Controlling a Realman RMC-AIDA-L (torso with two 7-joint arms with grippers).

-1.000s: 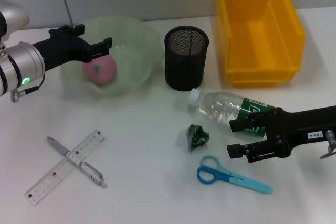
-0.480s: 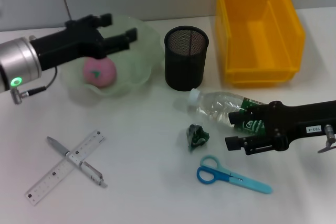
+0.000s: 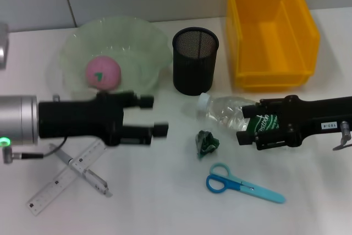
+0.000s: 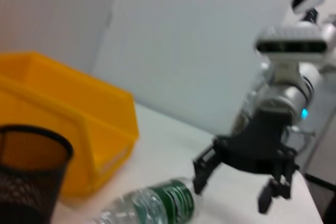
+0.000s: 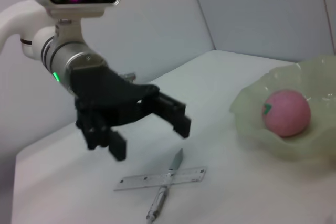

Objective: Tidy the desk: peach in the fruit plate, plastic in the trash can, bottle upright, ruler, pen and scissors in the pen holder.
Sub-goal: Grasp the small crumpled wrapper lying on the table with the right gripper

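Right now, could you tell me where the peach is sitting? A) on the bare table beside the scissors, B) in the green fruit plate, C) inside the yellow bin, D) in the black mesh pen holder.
B: the pink peach rests in the middle of the pale green fruit plate, which the right wrist view confirms.
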